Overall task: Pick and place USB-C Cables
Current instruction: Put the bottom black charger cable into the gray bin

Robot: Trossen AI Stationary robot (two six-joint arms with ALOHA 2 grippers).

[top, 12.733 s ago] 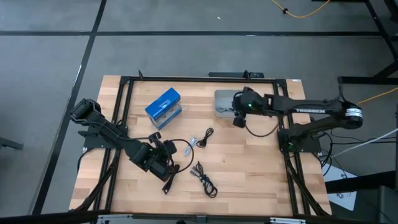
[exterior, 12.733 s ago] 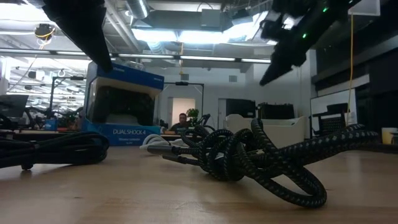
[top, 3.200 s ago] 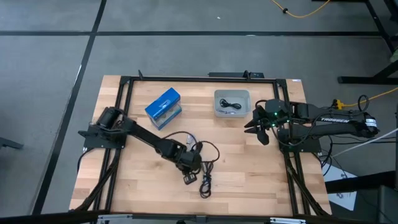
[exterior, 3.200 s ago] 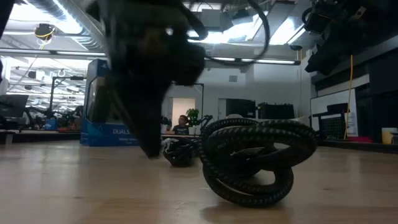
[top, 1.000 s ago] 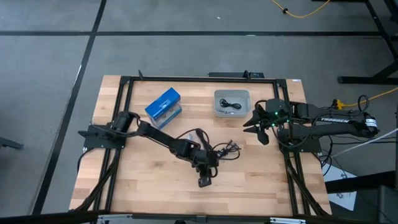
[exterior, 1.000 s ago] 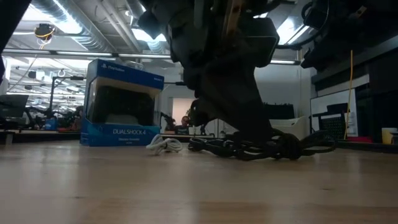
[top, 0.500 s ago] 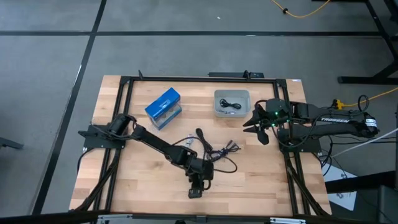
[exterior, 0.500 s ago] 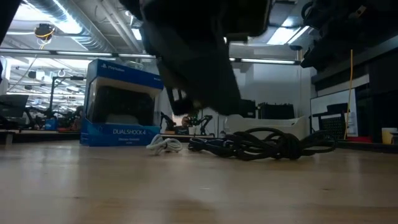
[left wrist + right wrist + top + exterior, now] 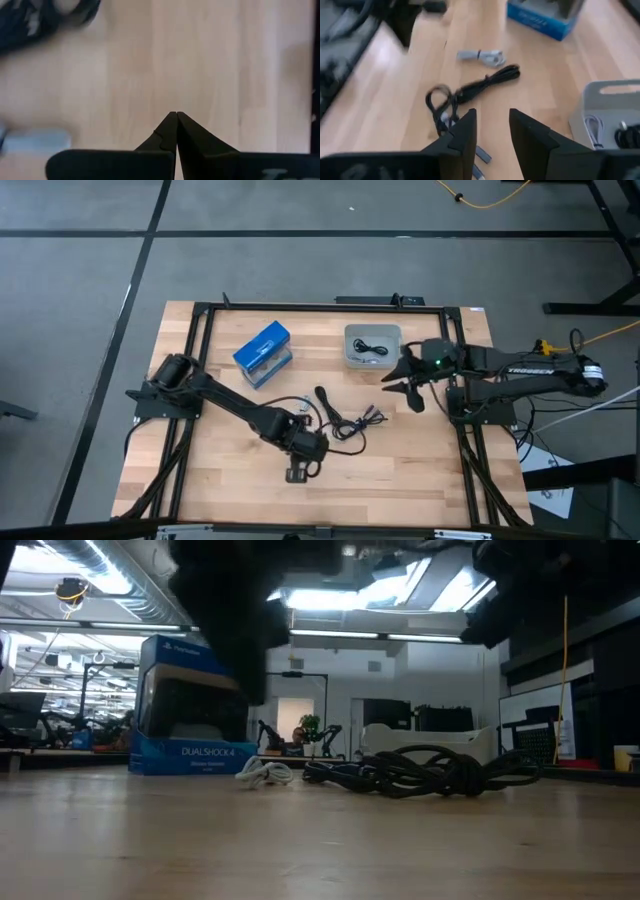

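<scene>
A tangle of black USB-C cables (image 9: 348,423) lies on the wood near the table's middle, also low on the table in the low view (image 9: 420,774) and in the right wrist view (image 9: 470,90). A silver-white bundled cable (image 9: 482,56) lies beside it toward the blue box. Another black cable (image 9: 372,348) lies inside the grey bin. My left gripper (image 9: 298,474) is shut, over bare wood to the near left of the tangle (image 9: 175,116). My right gripper (image 9: 401,383) hovers open near the bin's right corner (image 9: 492,120).
A blue box (image 9: 263,352) stands at the far left of the table (image 9: 195,705). The grey bin (image 9: 352,358) sits at the far middle. A black frame (image 9: 200,330) runs around the table's edges. Bare wood (image 9: 420,470) spreads along the near side.
My left gripper has drawn back from the black tangle toward the table's left, staying shut. The tangle's loop has settled and lies still on the wood. My right gripper has shifted slightly toward the table's left, near the bin.
</scene>
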